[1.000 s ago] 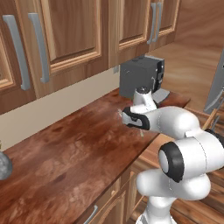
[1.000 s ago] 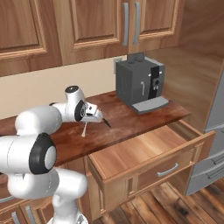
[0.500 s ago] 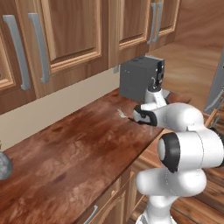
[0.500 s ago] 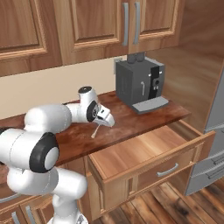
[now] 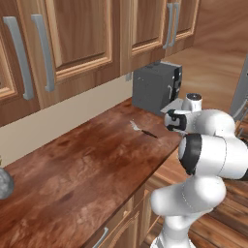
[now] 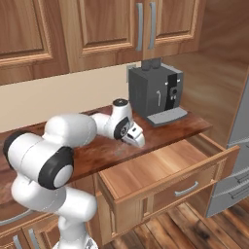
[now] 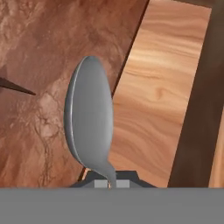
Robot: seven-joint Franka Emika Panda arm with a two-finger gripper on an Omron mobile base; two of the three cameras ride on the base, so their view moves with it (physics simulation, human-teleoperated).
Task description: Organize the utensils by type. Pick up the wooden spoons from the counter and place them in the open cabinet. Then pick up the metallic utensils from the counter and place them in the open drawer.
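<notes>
My gripper [image 7: 109, 183] is shut on the thin handle of the grey metal spoon [image 7: 89, 118], one of the metallic utensils. The spoon's bowl points away from the hand. It hangs over the front edge of the counter [image 7: 43, 65], where the dark top meets the light wood bottom of the open drawer [image 7: 162, 87]. From the right base view, the gripper [image 6: 137, 141] sits low at the counter [image 6: 97, 146] edge, just above the back left of the open drawer [image 6: 160, 165]. The wooden spoons and the open cabinet are out of view.
A dark grey coffee machine [image 6: 155, 92] stands on the counter's right end, close behind the hand. Closed wall cabinets [image 5: 72, 38] hang above. A small pale fleck with a dark streak [image 5: 143, 130] lies on the counter. A grey appliance [image 6: 240, 146] stands right of the drawer front [image 6: 187, 189].
The arm has swung right along the counter with the metal spoon, from mid-counter to the front edge over the open drawer. The gripper stays shut.
</notes>
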